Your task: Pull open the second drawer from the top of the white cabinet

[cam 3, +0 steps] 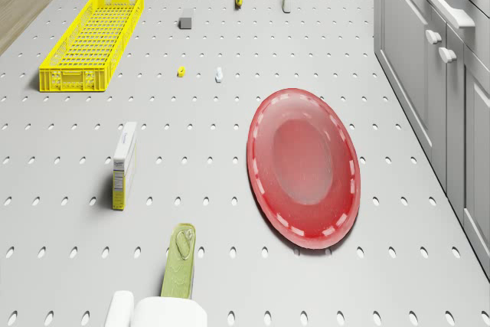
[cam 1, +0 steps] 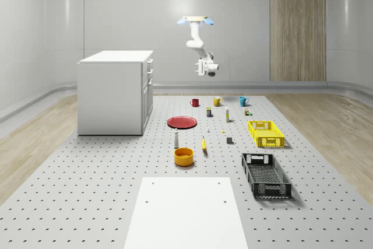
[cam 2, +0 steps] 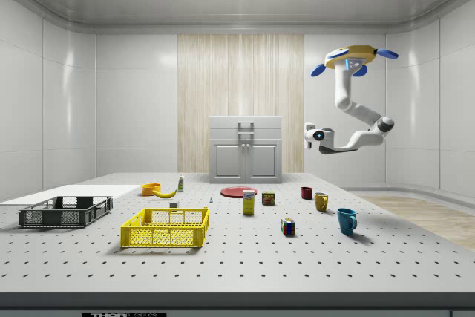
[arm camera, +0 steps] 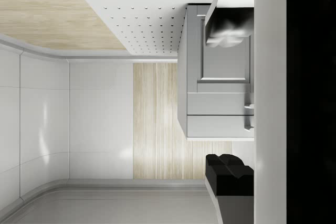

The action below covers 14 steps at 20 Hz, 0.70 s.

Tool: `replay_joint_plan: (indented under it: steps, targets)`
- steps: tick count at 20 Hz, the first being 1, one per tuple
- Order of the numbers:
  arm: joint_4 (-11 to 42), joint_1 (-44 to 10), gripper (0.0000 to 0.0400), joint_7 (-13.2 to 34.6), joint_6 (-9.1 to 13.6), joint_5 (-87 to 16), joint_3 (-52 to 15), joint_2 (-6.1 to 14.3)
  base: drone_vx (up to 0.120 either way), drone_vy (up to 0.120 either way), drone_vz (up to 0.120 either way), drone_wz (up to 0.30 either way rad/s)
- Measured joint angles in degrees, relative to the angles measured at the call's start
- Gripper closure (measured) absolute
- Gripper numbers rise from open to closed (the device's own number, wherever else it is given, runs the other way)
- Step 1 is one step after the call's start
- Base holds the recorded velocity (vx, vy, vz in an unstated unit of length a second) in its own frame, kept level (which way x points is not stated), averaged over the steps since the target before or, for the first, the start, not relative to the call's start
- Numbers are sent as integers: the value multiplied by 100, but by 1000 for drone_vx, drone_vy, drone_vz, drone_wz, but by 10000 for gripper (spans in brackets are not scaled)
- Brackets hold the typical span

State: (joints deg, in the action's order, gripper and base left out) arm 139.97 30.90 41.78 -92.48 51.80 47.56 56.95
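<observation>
White sheet (cam 1: 186,211) fronts pegboard table (cam 1: 87,190); panelled walls.

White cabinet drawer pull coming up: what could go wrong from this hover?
1. The drone hovers in the air beside the white cabinet, with the pincer apart from the stacked drawer handles; it might catch the top handle instead of the second.
2. The round red plate and red mug lie on the table in front of the cabinet; a low approach could hit them.
</observation>
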Motion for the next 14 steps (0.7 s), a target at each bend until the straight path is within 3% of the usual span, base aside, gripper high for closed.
replay_joint_plan:
  steps: [14]
  targets:
    - [36, 285, 100, 179, -262, -216, 105, 283, 120, -120, 0, 0]
